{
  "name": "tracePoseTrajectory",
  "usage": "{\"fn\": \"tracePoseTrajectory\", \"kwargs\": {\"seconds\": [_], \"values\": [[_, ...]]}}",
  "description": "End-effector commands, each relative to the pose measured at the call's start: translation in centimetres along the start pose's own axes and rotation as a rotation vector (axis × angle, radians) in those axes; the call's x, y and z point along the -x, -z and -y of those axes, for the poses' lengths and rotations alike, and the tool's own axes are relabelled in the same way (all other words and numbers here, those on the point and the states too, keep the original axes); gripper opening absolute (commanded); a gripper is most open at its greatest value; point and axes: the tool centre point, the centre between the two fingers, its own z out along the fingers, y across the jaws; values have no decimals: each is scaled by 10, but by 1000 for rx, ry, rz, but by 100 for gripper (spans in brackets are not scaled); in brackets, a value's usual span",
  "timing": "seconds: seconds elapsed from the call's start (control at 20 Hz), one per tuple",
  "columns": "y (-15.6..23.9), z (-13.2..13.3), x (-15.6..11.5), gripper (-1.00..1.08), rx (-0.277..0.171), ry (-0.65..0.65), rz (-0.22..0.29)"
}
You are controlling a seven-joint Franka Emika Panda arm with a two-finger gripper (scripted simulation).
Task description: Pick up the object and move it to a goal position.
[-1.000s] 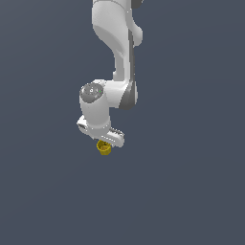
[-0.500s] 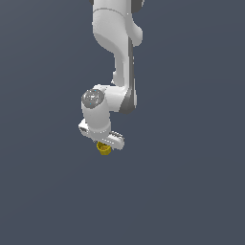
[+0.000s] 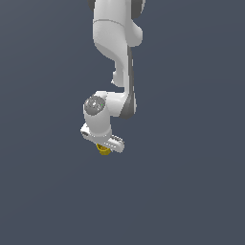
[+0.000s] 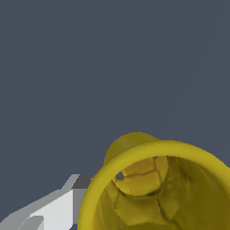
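Once it has gripped the yellow cup tucked right under the tool, which isn't yet clamped on it, the arm should carry it smoothly and level to avoid slipping.

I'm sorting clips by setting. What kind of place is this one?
Most likely a bare simulated test scene, not a real room. A flat grey-blue backdrop fills both views, with only a smooth white robot arm, its gripper and a small yellow cup in view.
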Motion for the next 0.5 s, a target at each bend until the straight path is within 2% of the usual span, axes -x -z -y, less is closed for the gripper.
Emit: {"fn": "tracePoseTrajectory", "kwargs": {"seconds": [0.0,0.45], "values": [[-1,0,0,-100,0,0,0],[0,0,0,-100,-1,0,0]]}}
